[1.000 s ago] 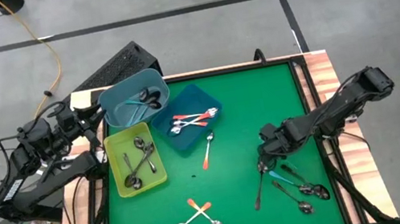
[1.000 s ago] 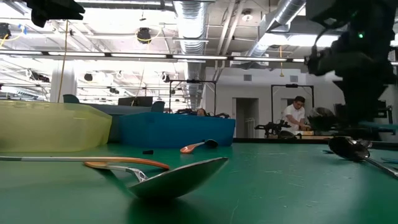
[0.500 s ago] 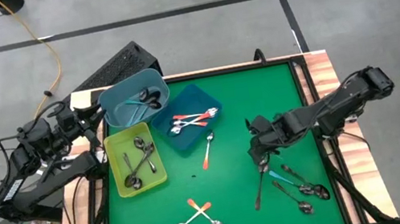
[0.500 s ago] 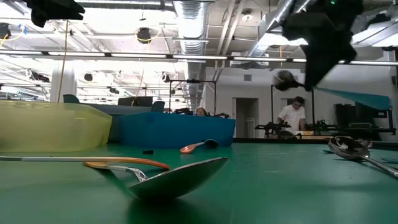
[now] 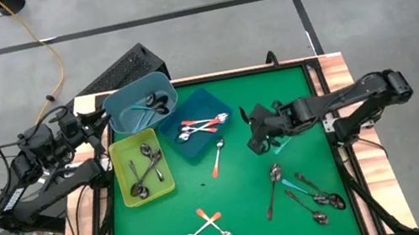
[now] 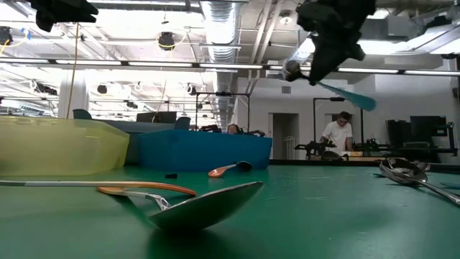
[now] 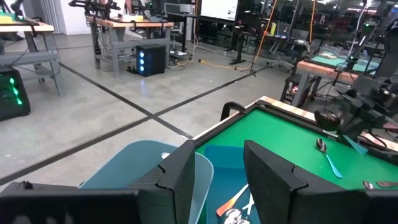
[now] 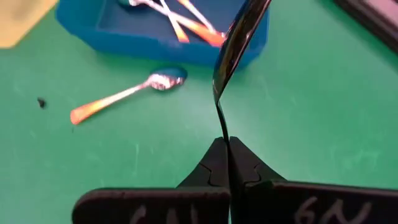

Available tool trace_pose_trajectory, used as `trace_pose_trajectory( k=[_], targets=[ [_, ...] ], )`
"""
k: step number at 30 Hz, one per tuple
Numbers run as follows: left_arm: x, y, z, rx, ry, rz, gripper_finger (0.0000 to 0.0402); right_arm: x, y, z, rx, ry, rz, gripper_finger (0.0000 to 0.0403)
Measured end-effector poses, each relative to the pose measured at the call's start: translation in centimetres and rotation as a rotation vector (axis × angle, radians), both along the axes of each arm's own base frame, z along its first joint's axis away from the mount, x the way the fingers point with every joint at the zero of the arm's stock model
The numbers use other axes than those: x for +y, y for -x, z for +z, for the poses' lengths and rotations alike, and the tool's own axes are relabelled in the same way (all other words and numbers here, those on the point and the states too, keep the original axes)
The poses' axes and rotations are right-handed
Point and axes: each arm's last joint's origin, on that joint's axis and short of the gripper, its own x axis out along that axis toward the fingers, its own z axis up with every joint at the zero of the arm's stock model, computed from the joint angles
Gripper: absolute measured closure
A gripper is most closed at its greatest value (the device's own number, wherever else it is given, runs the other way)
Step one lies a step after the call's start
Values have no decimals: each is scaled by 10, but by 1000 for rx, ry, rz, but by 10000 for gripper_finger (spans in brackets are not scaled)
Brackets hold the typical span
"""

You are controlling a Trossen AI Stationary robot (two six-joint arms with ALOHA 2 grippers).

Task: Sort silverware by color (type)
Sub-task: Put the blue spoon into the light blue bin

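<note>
My right gripper [image 5: 258, 135] hangs over the middle of the green mat, shut on a teal-handled spoon [image 6: 338, 88] whose metal bowl [image 8: 239, 31] points toward the blue bin [image 5: 198, 124]. That bin holds orange-handled spoons. The light teal bin [image 5: 141, 103] holds teal-handled spoons, and the yellow-green bin [image 5: 141, 167] holds silver ones. An orange spoon [image 5: 217, 157] lies flat beside the blue bin; two crossed orange spoons [image 5: 206, 225] lie near the front edge. My left gripper [image 7: 217, 174] waits open at the far left corner, over the teal bin. My right gripper pinches the spoon between its two fingertips at the thin neck [image 8: 221, 127] just behind the bowl, slanting down from above. The spoon is lifted clear and tilted, bowl ahead of the fingers, teal handle [image 6: 356, 98] sticking out behind and downward.
Several dark and teal spoons [image 5: 303, 191] lie in a loose pile on the right near part of the mat. The three bins stand together at the far left. A wooden rim [image 5: 339, 78] edges the table. Bare mat lies between the gripper and the bins.
My right gripper has risen from the spoon pile at the right near side with the teal spoon pinched, and has carried it up and toward the table's far left, closer to the blue bin. The spoon is now lifted clear of the mat.
</note>
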Motion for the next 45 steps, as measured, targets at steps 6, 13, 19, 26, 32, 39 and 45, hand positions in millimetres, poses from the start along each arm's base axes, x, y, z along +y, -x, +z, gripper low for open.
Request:
trace_pose_trajectory(
  k=[6, 13, 19, 26, 32, 39, 45],
  targets=[
    [0, 0, 0, 1, 0, 0, 280, -20, -13, 7, -96, 67, 46, 403],
    [0, 0, -1, 5, 3, 0, 280, -46, -43, 26, -344, 243, 129, 403],
    [0, 0, -2, 21, 13, 0, 280, -65, -72, 20, -456, 374, 188, 403],
    [0, 1, -4, 39, 21, 0, 280, -89, -116, 10, -736, 405, 252, 403],
    [0, 1, -4, 40, 21, 0, 280, -113, -165, 18, -817, 487, 312, 403],
    [0, 1, -4, 41, 21, 0, 280, -127, -228, 22, -783, 661, 406, 403],
    [0, 1, -4, 38, 25, 0, 280, -150, -265, 15, -758, 707, 463, 403]
  ],
)
